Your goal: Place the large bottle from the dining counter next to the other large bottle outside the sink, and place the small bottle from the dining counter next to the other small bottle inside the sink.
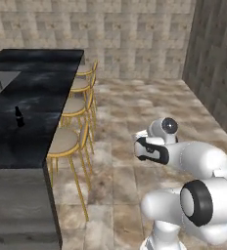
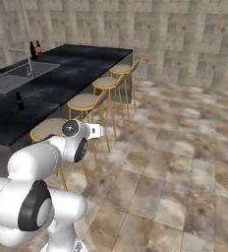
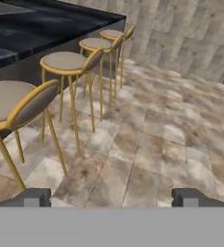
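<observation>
Your arm's white body fills the foreground of both base views, folded low beside the dining counter (image 2: 86,69), out over the tiled floor (image 2: 185,147). Your gripper (image 3: 112,197) carries nothing: in the hand view its two dark fingertips (image 3: 34,197) stand far apart, with bare floor between them, so the jaws are wide open. That view looks along the row of gold-legged stools (image 3: 68,62), and the nearest seat sits just beside the left fingertip's side of the picture.

You find the small bottle (image 2: 19,101) upright on the black marbled top, near the counter's close end and set back from the stool-side edge; the left base view shows it (image 1: 19,117) in the same spot, well apart from your hand.

At the far back corner of the counter, past the sink (image 2: 13,81) and its faucet (image 2: 25,59), two tall bottles stand upright just beside each other: the large bottle (image 2: 32,50), dark, and the other large bottle (image 2: 39,50), brown with a red label. Whether they touch is too small for you to tell. You can see into the sink basin from here.
</observation>
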Motion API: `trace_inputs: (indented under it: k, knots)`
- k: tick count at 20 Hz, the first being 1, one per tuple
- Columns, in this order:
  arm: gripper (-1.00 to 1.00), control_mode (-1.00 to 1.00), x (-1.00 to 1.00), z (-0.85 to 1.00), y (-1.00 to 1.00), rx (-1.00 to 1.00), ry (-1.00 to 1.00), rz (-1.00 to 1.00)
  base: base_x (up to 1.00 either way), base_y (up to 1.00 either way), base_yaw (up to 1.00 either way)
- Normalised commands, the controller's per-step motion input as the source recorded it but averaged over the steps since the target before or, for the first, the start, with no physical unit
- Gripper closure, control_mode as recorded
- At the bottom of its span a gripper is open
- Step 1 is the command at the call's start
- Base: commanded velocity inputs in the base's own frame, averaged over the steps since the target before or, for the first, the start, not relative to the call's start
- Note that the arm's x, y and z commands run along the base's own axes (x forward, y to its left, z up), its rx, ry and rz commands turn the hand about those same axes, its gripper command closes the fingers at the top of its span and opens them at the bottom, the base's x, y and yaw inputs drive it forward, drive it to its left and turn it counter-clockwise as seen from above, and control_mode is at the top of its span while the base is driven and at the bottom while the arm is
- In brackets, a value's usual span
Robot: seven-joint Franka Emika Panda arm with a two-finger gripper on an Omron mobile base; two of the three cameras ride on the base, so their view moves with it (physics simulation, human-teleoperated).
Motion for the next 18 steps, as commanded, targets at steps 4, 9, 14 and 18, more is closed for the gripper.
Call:
trace_inputs:
  k: [4, 9, 14, 18]
  knots:
    - [-1.0, 1.0, 0.0, 0.0, 0.0, 0.0, 0.0, 0.0, 0.7, -0.68, 0.43]
    - [-1.0, 1.0, 0.0, 0.0, 0.0, 0.0, 0.0, 0.0, 0.55, -0.48, 0.4]
    - [-1.0, 1.0, 0.0, 0.0, 0.0, 0.0, 0.0, 0.0, 0.4, -0.33, 0.36]
    - [-1.0, 1.0, 0.0, 0.0, 0.0, 0.0, 0.0, 0.0, 0.12, -0.25, 0.33]
